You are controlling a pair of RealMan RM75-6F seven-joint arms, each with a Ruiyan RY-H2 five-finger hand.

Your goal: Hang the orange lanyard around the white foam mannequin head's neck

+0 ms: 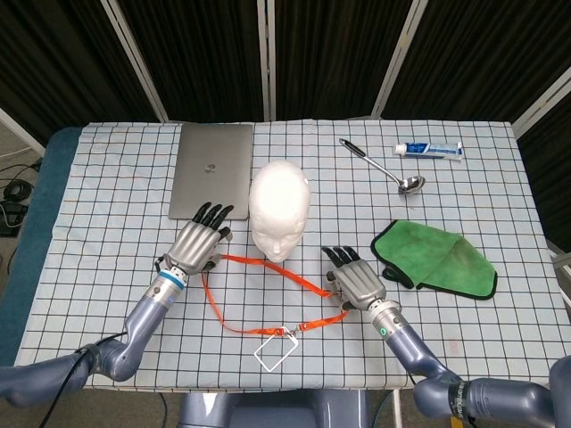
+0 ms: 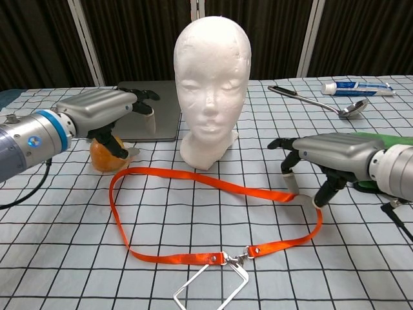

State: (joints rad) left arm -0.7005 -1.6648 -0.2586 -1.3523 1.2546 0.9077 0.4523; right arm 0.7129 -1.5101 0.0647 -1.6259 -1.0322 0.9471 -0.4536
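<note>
- Checked cloth covers the table (image 1: pixel 107 178); dark curtain panels behind.
- White foam mannequin head (image 2: pixel 211 77) stands upright mid-table, with the laptop (image 1: pixel 212 169) behind it on my left.
- Orange lanyard (image 2: pixel 193 258) lies looped flat before the head, its clear badge holder (image 2: pixel 211 289) nearest me.
- My right hand (image 2: pixel 322 158) pinches the strap's right bend between thumb and a finger.
- My left hand (image 2: pixel 103 110), fingers spread and holding nothing, hovers over the orange ball (image 2: pixel 103 154).
</note>
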